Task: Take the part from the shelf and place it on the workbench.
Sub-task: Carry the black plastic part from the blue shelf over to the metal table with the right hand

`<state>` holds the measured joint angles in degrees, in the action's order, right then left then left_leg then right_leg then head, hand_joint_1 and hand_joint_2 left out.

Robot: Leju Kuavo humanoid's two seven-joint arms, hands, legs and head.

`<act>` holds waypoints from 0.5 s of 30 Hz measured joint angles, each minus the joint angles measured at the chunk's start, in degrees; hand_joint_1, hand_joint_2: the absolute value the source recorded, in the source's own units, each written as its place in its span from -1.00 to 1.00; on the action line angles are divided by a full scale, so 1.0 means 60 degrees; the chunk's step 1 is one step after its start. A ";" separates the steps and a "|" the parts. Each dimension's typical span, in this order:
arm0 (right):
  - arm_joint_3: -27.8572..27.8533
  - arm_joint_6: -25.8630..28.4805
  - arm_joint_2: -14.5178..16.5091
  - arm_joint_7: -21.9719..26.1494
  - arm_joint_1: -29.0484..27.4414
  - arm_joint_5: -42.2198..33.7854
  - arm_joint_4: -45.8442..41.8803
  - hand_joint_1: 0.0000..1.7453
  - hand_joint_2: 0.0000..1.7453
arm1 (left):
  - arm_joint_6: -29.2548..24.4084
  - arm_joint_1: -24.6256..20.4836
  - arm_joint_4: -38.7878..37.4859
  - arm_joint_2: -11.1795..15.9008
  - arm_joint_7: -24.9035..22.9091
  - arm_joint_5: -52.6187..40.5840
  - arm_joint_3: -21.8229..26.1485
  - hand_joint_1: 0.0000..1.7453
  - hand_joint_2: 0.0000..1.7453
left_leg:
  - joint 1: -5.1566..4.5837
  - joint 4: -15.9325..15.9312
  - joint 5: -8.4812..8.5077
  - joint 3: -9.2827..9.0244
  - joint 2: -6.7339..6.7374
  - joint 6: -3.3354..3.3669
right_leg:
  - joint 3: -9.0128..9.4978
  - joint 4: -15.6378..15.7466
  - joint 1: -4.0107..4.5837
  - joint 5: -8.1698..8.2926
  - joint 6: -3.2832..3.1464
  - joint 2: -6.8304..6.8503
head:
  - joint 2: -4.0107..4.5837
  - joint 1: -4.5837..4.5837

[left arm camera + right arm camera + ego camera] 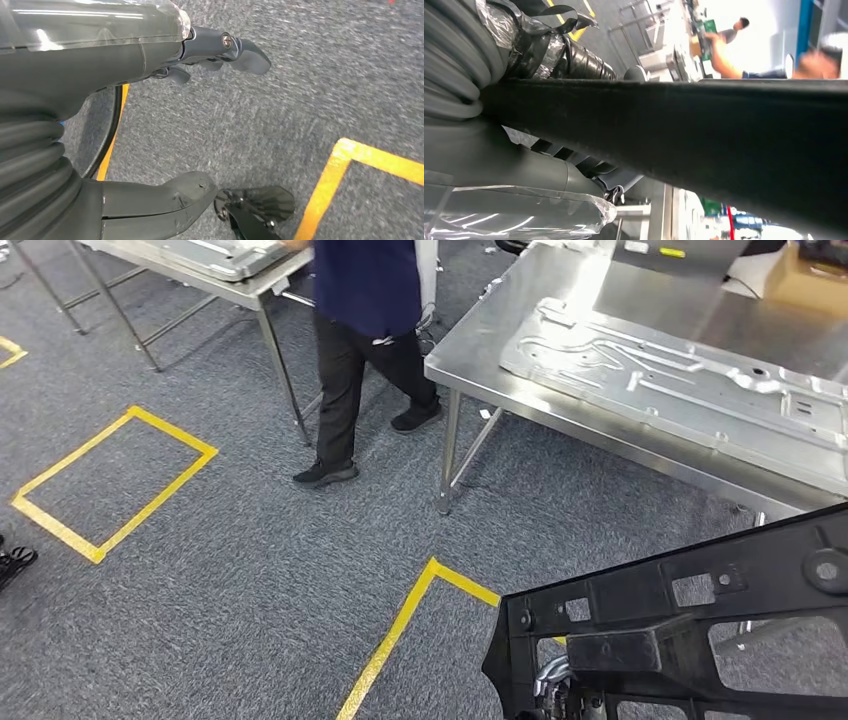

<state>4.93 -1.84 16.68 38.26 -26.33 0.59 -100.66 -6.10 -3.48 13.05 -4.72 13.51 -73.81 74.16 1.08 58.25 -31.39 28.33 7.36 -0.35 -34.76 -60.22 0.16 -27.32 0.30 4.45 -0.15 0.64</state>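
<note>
The part is a large black plastic frame (690, 620) with cut-outs, carried low at the right of the head view, above the carpet. In the right wrist view it is a thick black bar (704, 125), and my right hand (559, 170) grips it, with fingers on both sides of the bar. My left hand (200, 125) hangs over the carpet with thumb and fingers apart and nothing between them; a black foot of a stand lies just beyond the thumb. The steel workbench (475, 340) stands ahead to the right.
A big stamped metal panel (680, 380) covers much of the workbench, with a cardboard box (810, 280) behind it. A person in dark clothes (365, 340) stands between the workbench and a second steel table (215, 265). Yellow tape outlines (110, 485) mark the grey carpet.
</note>
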 joint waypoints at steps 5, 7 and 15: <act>-0.0026 -0.0050 0.0074 -0.0035 -0.0068 0.0121 -0.0070 1.00 1.00 | 0.0009 -0.0034 0.0000 -0.0015 0.0001 -0.0021 -0.0003 -1.00 1.00 | 0.0072 0.1117 -0.0731 0.0366 -0.0885 -0.0192 | 0.0150 0.0191 -0.0094 0.0046 -0.0289 -0.0655 | 0.0000 -0.0011; -0.0037 -0.0056 0.0081 -0.0047 -0.0067 0.0139 -0.0076 1.00 1.00 | 0.0014 0.0015 0.0000 -0.0020 -0.0009 -0.0023 -0.0004 -1.00 1.00 | 0.0069 0.2399 -0.1187 0.1092 -0.1135 -0.0188 | 0.0205 0.0190 -0.0059 0.0002 -0.0364 -0.0955 | 0.0000 -0.0011; -0.0070 -0.0028 0.0104 -0.0166 -0.0090 0.0323 -0.0081 1.00 1.00 | 0.0020 0.0022 0.0000 -0.0012 -0.0029 -0.0024 -0.0004 -1.00 1.00 | -0.0035 0.0180 0.0548 0.0694 -0.1996 0.0160 | 0.0442 0.0155 -0.0019 -0.0213 -0.0185 -0.2009 | 0.0000 -0.0013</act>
<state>4.51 -2.01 17.30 37.26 -26.87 2.53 -101.14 -5.98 -3.35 13.05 -4.79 13.33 -73.95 74.14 0.88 59.33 -28.11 32.50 -4.62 0.61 -32.11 -59.30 0.04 -28.60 -0.81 -7.60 -0.15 0.56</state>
